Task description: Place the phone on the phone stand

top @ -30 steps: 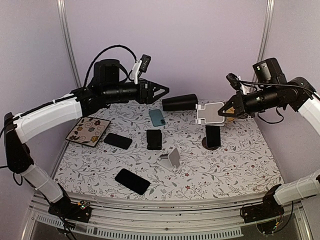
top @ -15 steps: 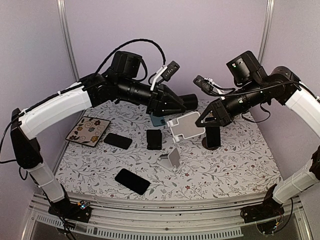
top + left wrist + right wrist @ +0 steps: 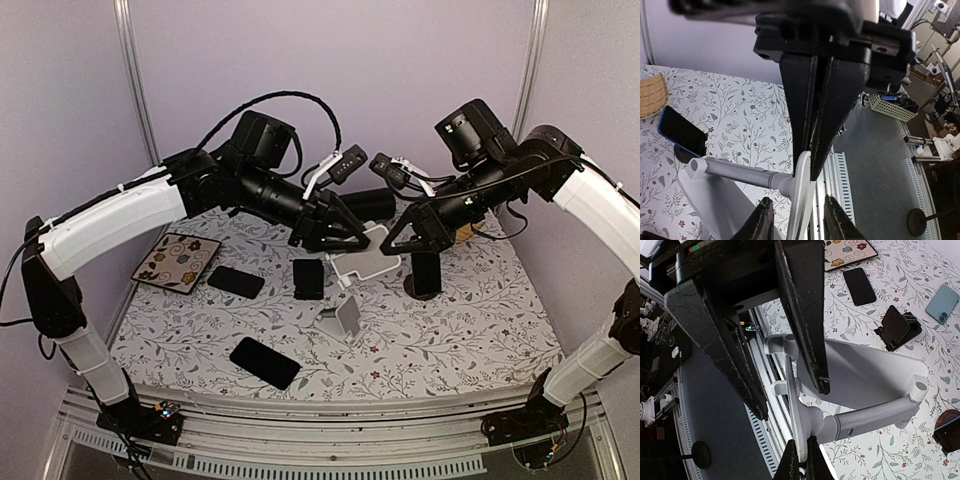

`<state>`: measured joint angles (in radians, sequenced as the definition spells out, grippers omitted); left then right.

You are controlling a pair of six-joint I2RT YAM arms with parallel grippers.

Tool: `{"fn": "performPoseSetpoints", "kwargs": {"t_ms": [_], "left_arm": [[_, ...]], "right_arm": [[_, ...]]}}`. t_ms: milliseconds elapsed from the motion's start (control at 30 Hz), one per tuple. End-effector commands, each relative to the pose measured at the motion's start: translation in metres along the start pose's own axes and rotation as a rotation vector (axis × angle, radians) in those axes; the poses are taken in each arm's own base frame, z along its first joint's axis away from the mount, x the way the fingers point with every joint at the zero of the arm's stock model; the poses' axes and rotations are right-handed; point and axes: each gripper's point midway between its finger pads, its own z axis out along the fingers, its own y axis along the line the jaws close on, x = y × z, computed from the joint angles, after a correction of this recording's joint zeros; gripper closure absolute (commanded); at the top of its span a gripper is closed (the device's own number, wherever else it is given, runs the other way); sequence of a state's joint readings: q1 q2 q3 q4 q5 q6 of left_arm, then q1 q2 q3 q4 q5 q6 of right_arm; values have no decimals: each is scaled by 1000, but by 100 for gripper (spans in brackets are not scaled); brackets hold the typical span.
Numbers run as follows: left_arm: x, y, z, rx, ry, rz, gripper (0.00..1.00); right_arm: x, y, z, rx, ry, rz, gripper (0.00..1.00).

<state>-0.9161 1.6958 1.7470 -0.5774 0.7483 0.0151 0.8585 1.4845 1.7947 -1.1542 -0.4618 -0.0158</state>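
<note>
Fingers [image 3: 800,110] of the right gripper are at the thin plate of the white phone stand [image 3: 370,265], held in the air above the middle of the counter [image 3: 480,320], but whether they grip it I cannot tell — the left gripper straddles its other end, still closing. A black phone [image 3: 265,362] lies flat near the front edge, left of centre.

White phone stand [image 3: 368,258], grey-sprigged white tablecloth [image 3: 460,335], cream flowered tile [image 3: 178,261].
</note>
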Motion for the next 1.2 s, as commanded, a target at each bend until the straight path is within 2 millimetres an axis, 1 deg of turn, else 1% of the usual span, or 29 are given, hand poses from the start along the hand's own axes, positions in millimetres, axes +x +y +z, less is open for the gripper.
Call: {"fn": "performPoseSetpoints", "kwargs": {"t_ms": [0,233,400,533,567,600,633,667,733,767,800,833,900,933,967,1033,1067,1167], "left_arm": [[12,-2,6,15,48,-7,68],[20,-4,5,29,66,-17,84],[23,-5,7,44,72,-24,100],[21,-8,6,57,66,-21,100],[20,-8,6,56,62,-20,100],[18,-8,5,51,54,-19,100],[16,-7,4,41,44,-17,100],[13,-2,3,13,25,-10,100],[5,4,-1,-43,-21,8,100],[1,11,-4,-87,-48,8,100],[-5,17,-9,-131,-86,15,100],[-8,22,-13,-166,-119,17,100],[-18,33,-24,-256,-198,26,100],[-23,37,-27,-294,-231,29,100],[-29,43,-32,-338,-269,33,100],[-38,53,-38,-405,-330,31,100],[-42,57,-40,-437,-359,33,100],[-50,67,-42,-503,-419,39,100]], "right_arm": [[-15,13,-10,-34,-56,-76,98],[-16,11,-9,-24,-58,-79,98],[-18,10,-9,-18,-68,-81,98],[-22,7,-10,4,-84,-81,98],[-23,5,-11,16,-89,-77,94],[-25,3,-12,31,-97,-73,85],[-27,1,-13,46,-107,-66,70],[-30,-1,-15,63,-122,-59,59],[-38,-6,-23,105,-171,-27,40],[-43,-9,-28,131,-202,-15,31],[-48,-13,-34,159,-239,5,23],[-54,-18,-40,184,-277,51,17],[-62,-38,-55,276,-354,148,6],[-64,-48,-63,311,-392,212,3],[-63,-54,-65,297,-421,311,0],[-65,-66,-74,294,-496,439,1],[-66,-68,-78,271,-537,528,1],[-69,-74,-72,222,-591,657,1]]}}
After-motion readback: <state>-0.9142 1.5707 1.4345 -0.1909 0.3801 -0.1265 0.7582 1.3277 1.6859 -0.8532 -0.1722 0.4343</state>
